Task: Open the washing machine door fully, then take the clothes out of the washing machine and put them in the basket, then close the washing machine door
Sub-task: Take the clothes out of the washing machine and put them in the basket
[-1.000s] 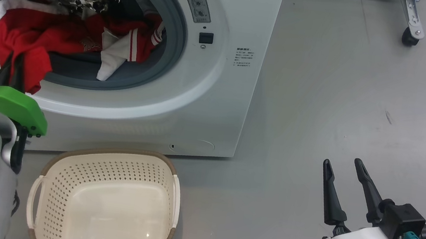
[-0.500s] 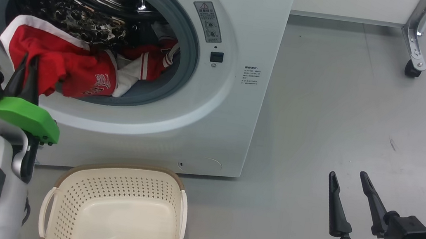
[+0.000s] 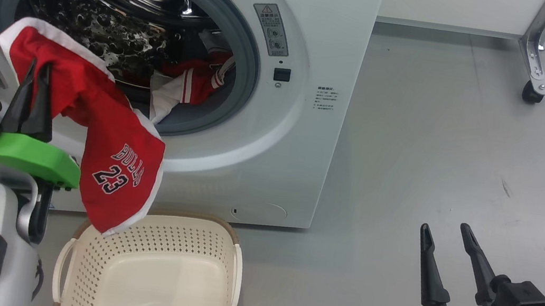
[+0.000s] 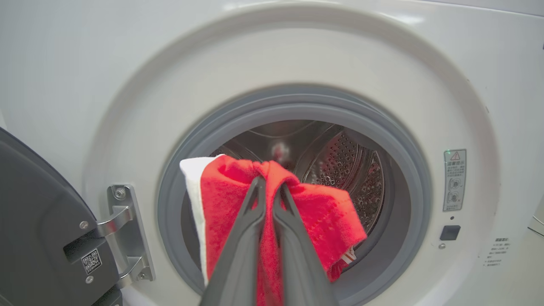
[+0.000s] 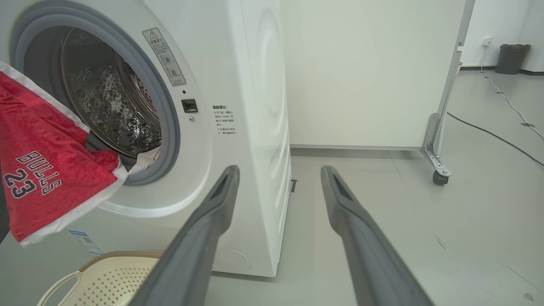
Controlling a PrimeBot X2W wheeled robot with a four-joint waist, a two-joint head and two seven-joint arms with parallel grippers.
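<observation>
Pinched red garment [image 3: 115,168] w/ left gripper [image 3: 39,68], w/ fingers pressed tight on a bunched fold by the white trim. Hung it outside washing machine [image 3: 321,32] opening, lower tip over basket [image 3: 231,254] far-left rim; couldn't tell if touching. Held right gripper [image 3: 445,228] spread wide, empty, near right, well apart. Saw other clothes [image 3: 191,83] at front of drum, right side. Judged fabric light, soft, floppy, prob. a bit slick: best taken deep on gathered fold or hem, not single layer.

Red clothes [image 3: 197,83] are spilling from the open washing machine [image 3: 301,141] — one jersey [image 3: 110,167] hanging outside its opening — cream basket [image 3: 169,245] sitting before it.
</observation>
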